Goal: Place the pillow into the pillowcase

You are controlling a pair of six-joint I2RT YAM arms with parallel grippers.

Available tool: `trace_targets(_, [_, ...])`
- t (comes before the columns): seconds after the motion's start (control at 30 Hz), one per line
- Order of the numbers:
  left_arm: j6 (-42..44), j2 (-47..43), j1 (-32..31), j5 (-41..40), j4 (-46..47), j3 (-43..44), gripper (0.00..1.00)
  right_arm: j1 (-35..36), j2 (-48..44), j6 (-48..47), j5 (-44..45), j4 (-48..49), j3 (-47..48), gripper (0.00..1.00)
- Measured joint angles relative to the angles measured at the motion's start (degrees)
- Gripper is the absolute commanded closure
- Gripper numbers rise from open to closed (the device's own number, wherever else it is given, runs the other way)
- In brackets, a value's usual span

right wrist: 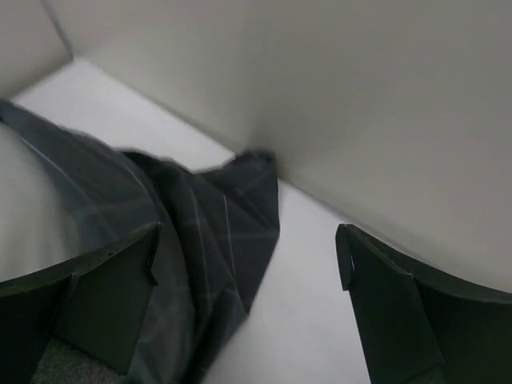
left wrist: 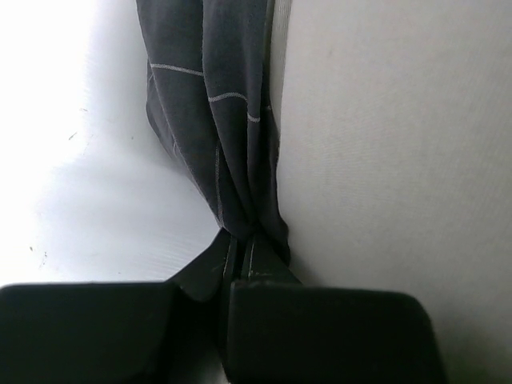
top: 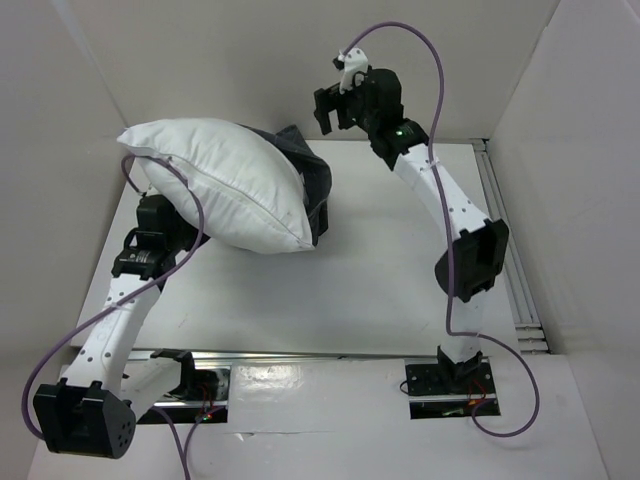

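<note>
The white pillow (top: 222, 183) lies puffed up at the back left of the table, over the left arm's wrist. The dark grey checked pillowcase (top: 314, 178) sticks out from behind its right side. In the top view the pillow hides my left gripper. In the left wrist view my left gripper (left wrist: 240, 242) is shut on a bunched fold of the pillowcase (left wrist: 210, 120), with the pillow (left wrist: 392, 152) pressed against its right. My right gripper (top: 336, 117) is open and empty, raised near the back wall above the pillowcase (right wrist: 210, 232); in its wrist view the right gripper (right wrist: 248, 244) holds nothing.
White walls close the table (top: 400, 270) in at the back and both sides. A metal rail (top: 510, 260) runs along the right edge. The arm bases (top: 450, 385) sit at the near edge. Cables loop over both arms.
</note>
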Motion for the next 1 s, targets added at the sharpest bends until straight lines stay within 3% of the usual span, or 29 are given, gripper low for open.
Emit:
trace_targets(0.17, [0.61,0.31,0.39,0.44,-0.96,1.22,1.00,-9.97,7.85,-3.78,-15.39,-8.66,-0.63,0.03])
trace_targets(0.33, [1.44,1.60,0.39,0.59,-1.20,2.38,1.00,-8.94,7.87,-9.33,-21.84,-12.15,-2.97,0.03])
trace_targets(0.7, [1.70,2.19,0.39,0.74,-1.22,2.47,1.00,-6.36,6.40,-10.93,-23.56,-11.13,-3.13,0.03])
trace_targets(1.0, [1.97,2.19,0.87,0.74,-1.25,2.47,1.00,-5.11,-0.81,-11.96,-24.35,-10.03,-4.79,0.02])
